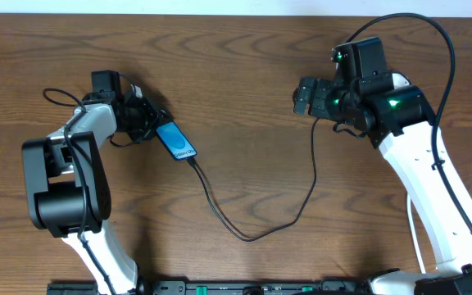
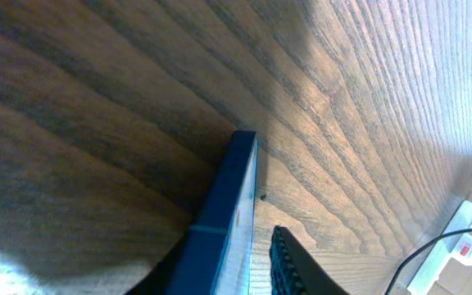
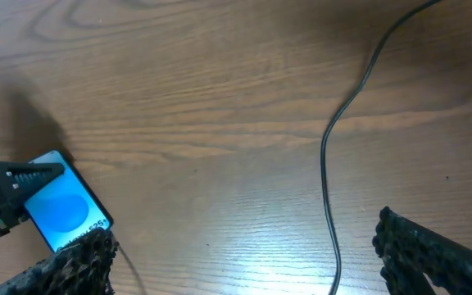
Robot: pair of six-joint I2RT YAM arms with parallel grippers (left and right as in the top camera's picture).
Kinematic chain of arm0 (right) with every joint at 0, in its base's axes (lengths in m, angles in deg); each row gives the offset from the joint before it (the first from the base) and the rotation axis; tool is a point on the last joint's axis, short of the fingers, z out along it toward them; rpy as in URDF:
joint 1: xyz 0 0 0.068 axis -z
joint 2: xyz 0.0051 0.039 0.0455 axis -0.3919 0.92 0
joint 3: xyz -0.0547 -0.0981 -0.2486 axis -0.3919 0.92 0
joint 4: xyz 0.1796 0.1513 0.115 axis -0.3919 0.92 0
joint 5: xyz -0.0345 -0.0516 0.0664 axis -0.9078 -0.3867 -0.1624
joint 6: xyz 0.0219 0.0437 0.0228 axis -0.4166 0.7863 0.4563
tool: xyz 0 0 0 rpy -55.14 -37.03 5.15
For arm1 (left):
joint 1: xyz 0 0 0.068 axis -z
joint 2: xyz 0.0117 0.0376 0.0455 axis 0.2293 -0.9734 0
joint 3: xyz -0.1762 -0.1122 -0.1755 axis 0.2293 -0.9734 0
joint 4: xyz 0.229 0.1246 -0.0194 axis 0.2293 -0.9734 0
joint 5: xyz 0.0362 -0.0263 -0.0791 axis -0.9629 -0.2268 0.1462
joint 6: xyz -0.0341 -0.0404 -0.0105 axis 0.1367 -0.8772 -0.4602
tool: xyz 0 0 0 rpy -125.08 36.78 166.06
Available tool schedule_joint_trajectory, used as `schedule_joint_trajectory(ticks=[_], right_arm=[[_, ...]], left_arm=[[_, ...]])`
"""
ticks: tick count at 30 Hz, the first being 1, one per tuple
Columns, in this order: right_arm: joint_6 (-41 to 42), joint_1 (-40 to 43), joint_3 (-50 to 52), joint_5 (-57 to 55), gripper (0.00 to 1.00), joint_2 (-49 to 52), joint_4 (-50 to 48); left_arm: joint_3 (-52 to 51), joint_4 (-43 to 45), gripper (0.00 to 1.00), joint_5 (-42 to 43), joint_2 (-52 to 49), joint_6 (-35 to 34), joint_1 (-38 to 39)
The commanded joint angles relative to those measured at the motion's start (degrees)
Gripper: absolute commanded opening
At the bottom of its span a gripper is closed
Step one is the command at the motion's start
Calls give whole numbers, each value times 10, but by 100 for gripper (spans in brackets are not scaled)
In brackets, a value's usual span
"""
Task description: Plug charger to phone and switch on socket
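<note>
Overhead: my left gripper [image 1: 154,125] straddles the phone [image 1: 176,141], with the charger [image 1: 252,236] seemingly plugged in. Left wrist: whether I clamp it, I cannot tell; the socket [image 2: 464,229] lies well apart. Right wrist: my right gripper [image 3: 244,238], spread and empty, must next find the socket's switch.

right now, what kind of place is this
Probably a robotics lab bench: a wood-grain table, a left arm and right arm standing at its near edge, and a phone with a charger cable running from it.
</note>
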Motion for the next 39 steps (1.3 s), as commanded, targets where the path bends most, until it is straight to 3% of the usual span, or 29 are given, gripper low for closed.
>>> schedule_joint_trajectory(ticks=[1, 12, 23, 39], right_arm=[[-6, -3, -6, -6, 99, -9, 0], [-6, -3, -6, -6, 99, -9, 0], [-7, -3, -6, -6, 99, -9, 1], [-7, -3, -6, -6, 99, -9, 2]], left_arm=[[-3, -20, 30, -65, -8, 5, -2], [-3, -23, 46, -66, -8, 5, -2], [-3, -25, 73, -66, -8, 5, -2], [-3, -50, 78, -94, -8, 5, -2]])
